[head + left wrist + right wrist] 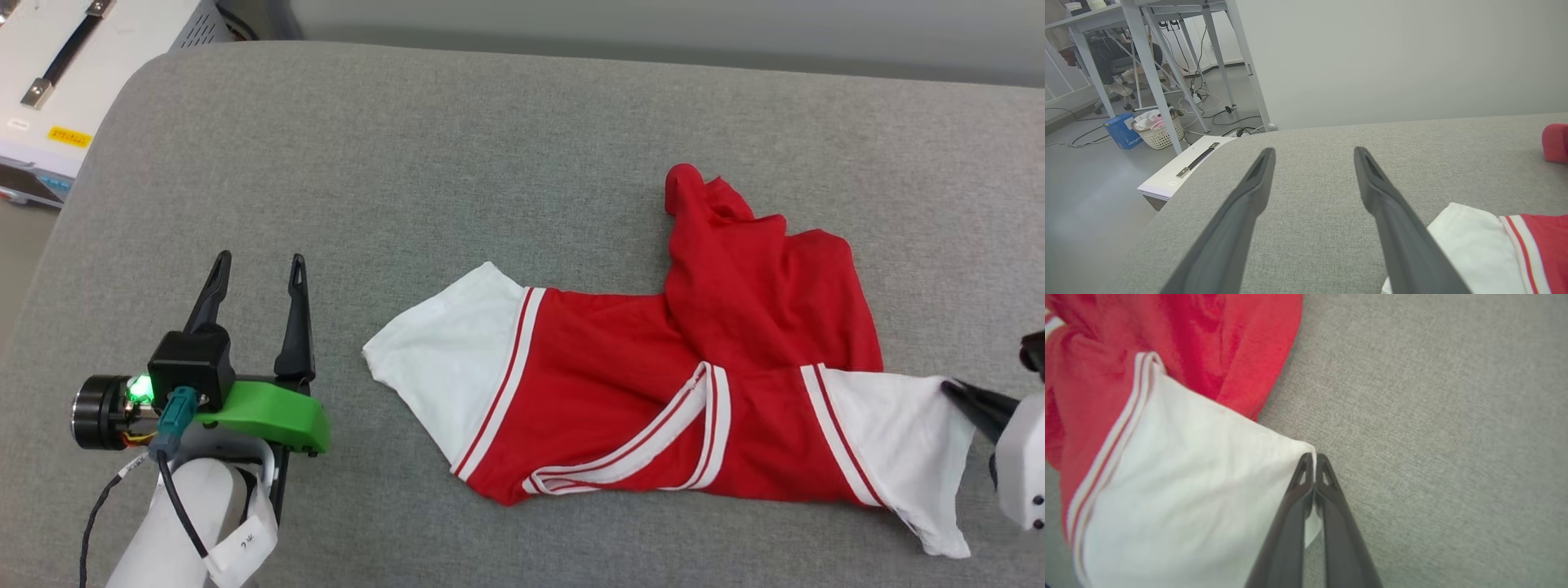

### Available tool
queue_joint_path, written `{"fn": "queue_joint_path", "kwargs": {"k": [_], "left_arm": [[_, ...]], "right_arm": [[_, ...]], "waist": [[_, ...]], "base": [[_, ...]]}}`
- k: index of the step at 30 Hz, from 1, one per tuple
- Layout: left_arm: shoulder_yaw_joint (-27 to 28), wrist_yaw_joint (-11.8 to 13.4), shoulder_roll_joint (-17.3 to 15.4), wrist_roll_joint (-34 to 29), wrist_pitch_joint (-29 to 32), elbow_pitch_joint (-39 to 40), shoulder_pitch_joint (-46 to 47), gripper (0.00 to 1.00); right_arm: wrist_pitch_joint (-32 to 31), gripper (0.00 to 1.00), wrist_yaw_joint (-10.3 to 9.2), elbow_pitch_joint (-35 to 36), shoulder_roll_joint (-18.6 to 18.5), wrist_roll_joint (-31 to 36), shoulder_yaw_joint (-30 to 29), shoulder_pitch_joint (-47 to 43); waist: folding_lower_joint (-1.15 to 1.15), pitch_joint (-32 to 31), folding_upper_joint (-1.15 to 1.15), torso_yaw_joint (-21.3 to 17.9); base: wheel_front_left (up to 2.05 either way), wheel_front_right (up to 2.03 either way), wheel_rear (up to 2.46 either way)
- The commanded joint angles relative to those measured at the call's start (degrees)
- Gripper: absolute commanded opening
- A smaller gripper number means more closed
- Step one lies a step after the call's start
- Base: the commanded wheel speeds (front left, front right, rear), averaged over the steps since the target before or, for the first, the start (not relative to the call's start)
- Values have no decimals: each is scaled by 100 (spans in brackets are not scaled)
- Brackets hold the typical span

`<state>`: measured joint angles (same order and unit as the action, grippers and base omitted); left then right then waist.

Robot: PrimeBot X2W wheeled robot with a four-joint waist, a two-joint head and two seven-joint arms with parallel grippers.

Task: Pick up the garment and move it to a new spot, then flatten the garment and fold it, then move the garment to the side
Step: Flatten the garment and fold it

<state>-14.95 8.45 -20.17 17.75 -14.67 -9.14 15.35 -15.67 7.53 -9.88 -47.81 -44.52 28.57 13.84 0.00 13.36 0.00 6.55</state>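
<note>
The garment is lying crumpled on the grey padded surface, right of centre and towards the near edge. Its red body is bunching up towards the far side, while its striped collar is twisting across the near part. One white sleeve is spreading flat to the left; the other white sleeve is stretching to the right.

The right gripper is reaching in from the right edge, its jaws pressing together on the outer corner of that right-hand sleeve; in the right wrist view white cloth is showing between the closed fingers. The pinched corner seems to be lifting slightly off the surface, though it is hard to judge so near the frame edge.

The left gripper is hovering at the near left, well apart from the garment, its jaws standing wide and gripping nothing. A white case with a black handle is sitting beyond the far-left corner.
</note>
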Motion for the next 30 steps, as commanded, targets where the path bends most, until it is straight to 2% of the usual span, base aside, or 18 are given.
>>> {"fn": "queue_joint_path", "kwargs": {"k": [1, 4, 9, 12, 15, 18, 20, 24, 30], "left_arm": [[46, -50, 12, -60, -32, -39, -90, 100], [99, -122, 7, -94, -32, -110, -94, 100], [108, -425, -94, -78, -32, -346, 133, 100], [60, -741, -251, -19, 59, -556, 524, 100], [-53, -1107, -429, 56, 457, -751, 964, 100], [-294, -1428, -612, 236, 1217, -972, 1439, 100], [-524, -1526, -686, 423, 1850, -1055, 1676, 100], [-1158, -1587, -913, 1015, 3372, -1097, 2011, 100], [-2237, -1592, -1437, 2216, 5073, -747, 2325, 100]], "right_arm": [[164, 0, -4, 15, -45, 40, -158, -24], [412, 0, -4, 110, -98, 109, -480, -156], [650, 0, -4, 342, -144, 266, -1028, -443], [686, 0, -4, 534, -111, 390, -1304, -608], [645, 0, -4, 764, -34, 504, -1479, -734], [560, 0, -4, 1023, 96, 643, -1601, -839], [502, 0, -4, 1171, 186, 741, -1657, -887], [380, 0, -4, 1415, 357, 902, -1725, -956], [267, 0, -4, 1624, 502, 1016, -1773, -977]], "waist": [[0, -134, 0, -96], [0, -215, 0, -155], [0, -298, 0, -221], [0, -316, 0, -246], [0, -306, 0, -286], [0, -283, 0, -338], [0, -276, 0, -372], [0, -237, 0, -442], [0, -138, 0, -543]], "base": [[0, 0, 0], [0, 0, 0], [0, 0, 0], [0, 0, 0], [0, 0, 0], [0, 0, 0], [0, 0, 0], [0, 0, 0], [0, 0, 0]]}}
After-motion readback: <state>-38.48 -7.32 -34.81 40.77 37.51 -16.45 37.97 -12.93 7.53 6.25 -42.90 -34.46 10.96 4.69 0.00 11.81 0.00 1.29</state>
